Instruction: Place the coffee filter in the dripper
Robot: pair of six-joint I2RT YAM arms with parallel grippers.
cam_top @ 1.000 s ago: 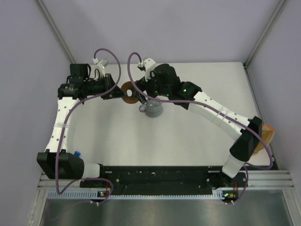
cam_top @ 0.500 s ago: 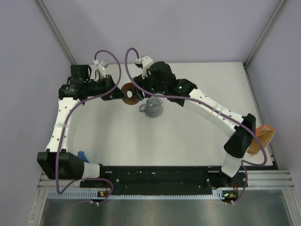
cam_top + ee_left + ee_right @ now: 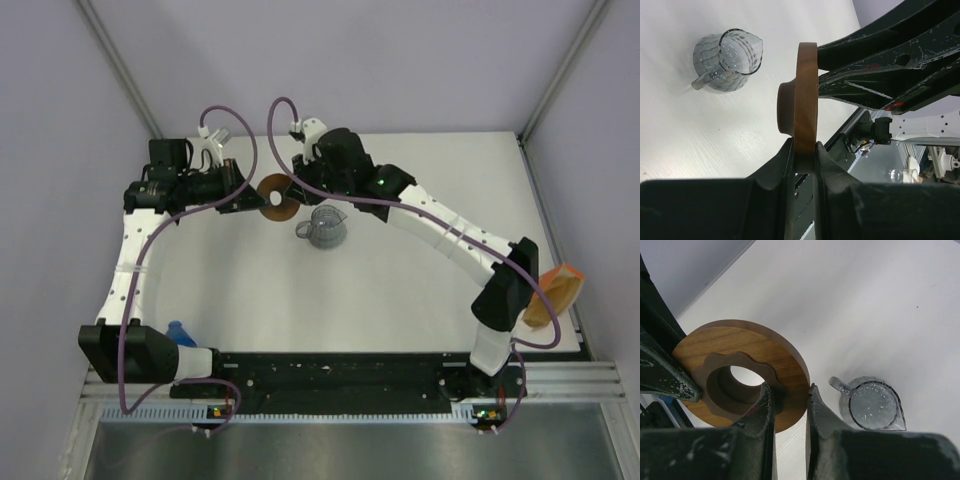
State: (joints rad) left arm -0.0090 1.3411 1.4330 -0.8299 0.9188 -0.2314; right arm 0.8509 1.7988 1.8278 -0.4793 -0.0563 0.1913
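Observation:
A brown wooden ring with a centre hole hangs above the table at the back, between both grippers. My left gripper is shut on its rim; in the left wrist view the ring stands edge-on between the jaws. My right gripper is closed on the ring, one finger at the hole and the other on the outer edge. A small blue thing, probably the dripper, peeks out beside the left arm's base. The coffee filter lies at the table's right edge.
A clear glass pitcher with a handle stands on the white table just right of the ring, and appears in both wrist views. The orange wedge-shaped filter lies at the table's right edge, behind the right arm's elbow.
The right gripper has moved left onto the ring and closed its jaws on it. The right elbow swung left, uncovering more of the orange filter. The left gripper kept hold of the ring.

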